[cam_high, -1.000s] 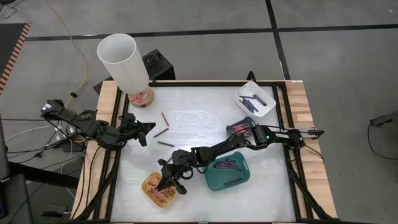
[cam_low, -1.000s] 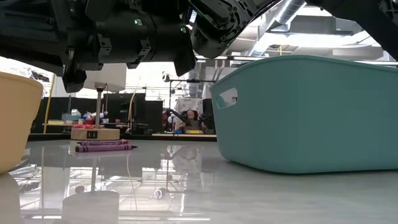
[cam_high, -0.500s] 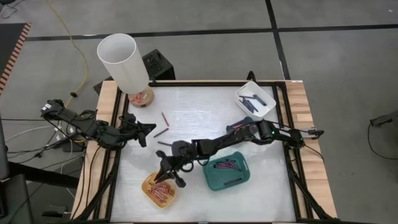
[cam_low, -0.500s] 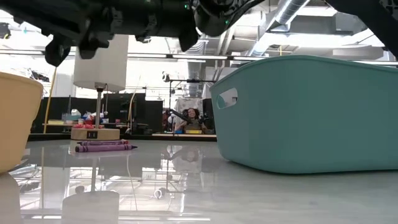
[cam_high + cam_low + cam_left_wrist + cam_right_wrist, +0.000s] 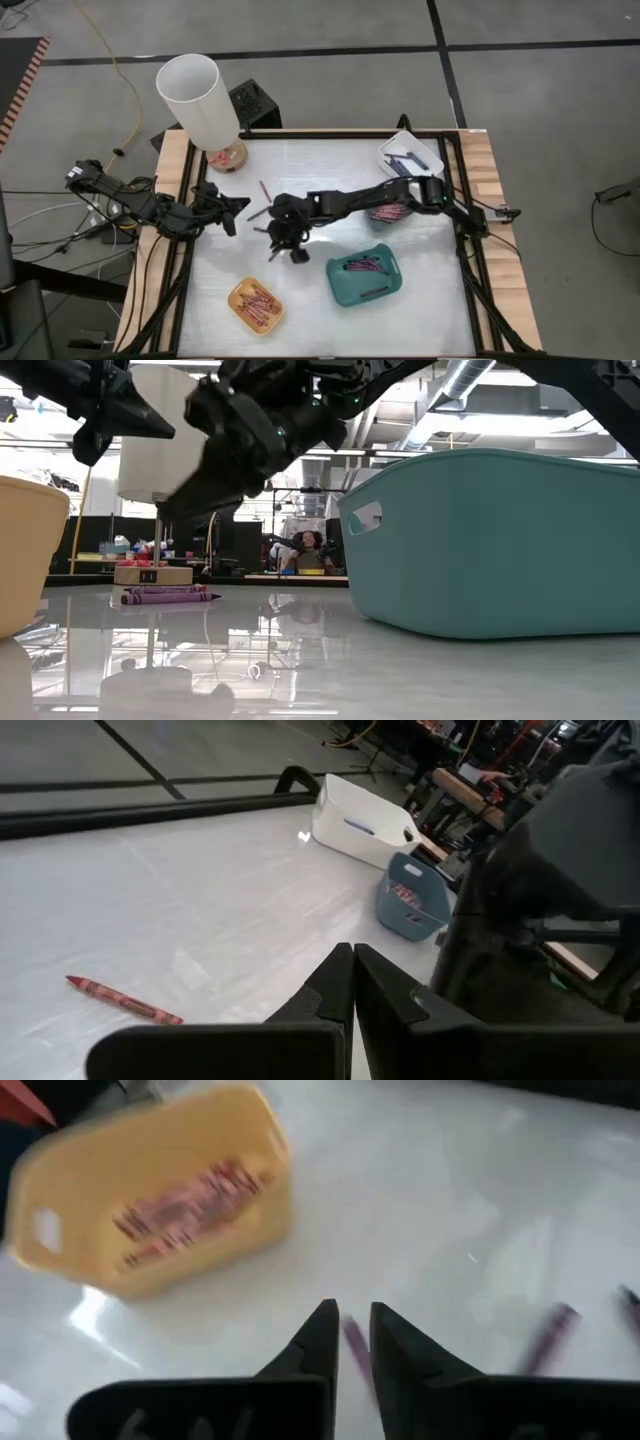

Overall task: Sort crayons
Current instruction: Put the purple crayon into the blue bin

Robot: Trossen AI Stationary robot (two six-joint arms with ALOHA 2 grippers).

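1. Crayons are what my right gripper (image 5: pixel 284 250) goes for next. It has left the yellow tray (image 5: pixel 237 292) and swung up to the middle of the counter (image 5: pixel 330 165). It now hangs just beside the loose sticks there.
2. Its wrist view shows the two dark fingers a narrow slot apart with nothing between them (image 5: pixel 350 1312). I read the gripper as slightly open and empty. That suggests the last stick went into the yellow tray, and a new pick is starting.
3. A red crayon (image 5: pixel 263 188) and a dark one (image 5: pixel 258 213) lie apart from each other, just beyond the gripper. From table height I see purple crayons (image 5: pixel 165 597) lying together.
4. The sorted crayons sit in the yellow tray as a reddish pile (image 5: pixel 190 1210). More are in the teal tray (image 5: pixel 395 282), and a few dark ones in the white tray (image 5: pixel 432 170).
5. My left gripper (image 5: pixel 235 207) waits at the counter's left edge, fingers pressed together and holding nothing.
6. The right wrist picture is smeared by motion. A purple streak beneath the finger slot may be a crayon, but I cannot say how it lies.
7. The right arm covers most of a small blue-grey tray (image 5: pixel 415 905), so its contents are hard to judge from above.
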